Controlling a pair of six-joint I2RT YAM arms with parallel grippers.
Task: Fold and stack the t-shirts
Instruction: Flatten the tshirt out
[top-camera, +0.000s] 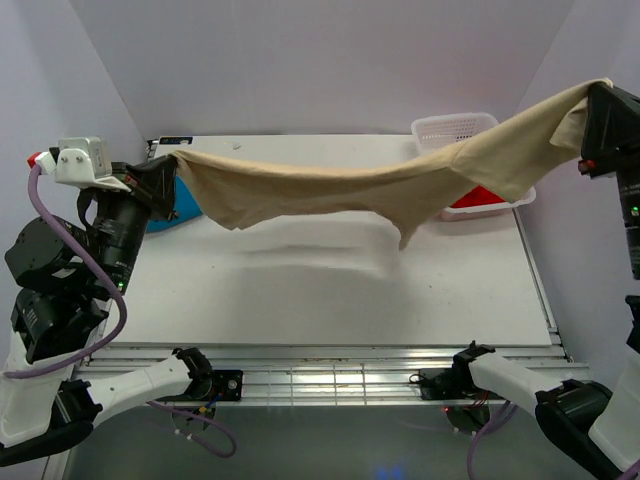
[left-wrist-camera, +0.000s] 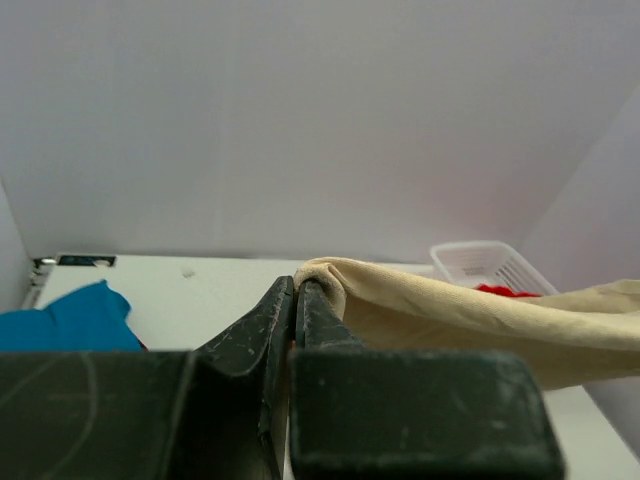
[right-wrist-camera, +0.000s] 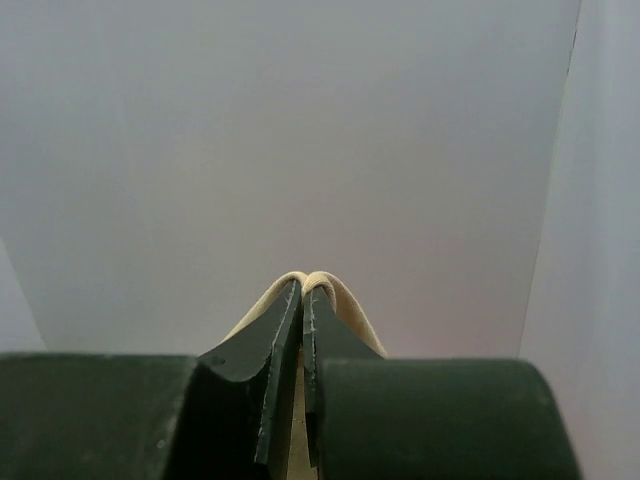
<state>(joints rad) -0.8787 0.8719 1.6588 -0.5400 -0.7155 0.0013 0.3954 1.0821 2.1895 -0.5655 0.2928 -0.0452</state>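
- Well, the tan-beige t-shirt (top-camera: 380, 185) hangs in the air above the table (top-camera: 330, 290), slung between the two arms. It sags in the middle, and a loose flap dangles right of centre.
- The left gripper (top-camera: 174, 158) is clenched on the shirt's left end, over the table's far-left part. Its wrist view shows cloth pinched between the fingers.
- The right gripper (top-camera: 588, 100) is up high at the right, clamped on the other end, with a fold of cloth peeking above its tips.
- A teal-blue t-shirt (top-camera: 188, 212) lies on the table at the far left, just below the left gripper.
- A bright red t-shirt (top-camera: 480, 197) sits in the white basket (top-camera: 450, 127) at the far-right corner, mostly hidden behind the hanging shirt.
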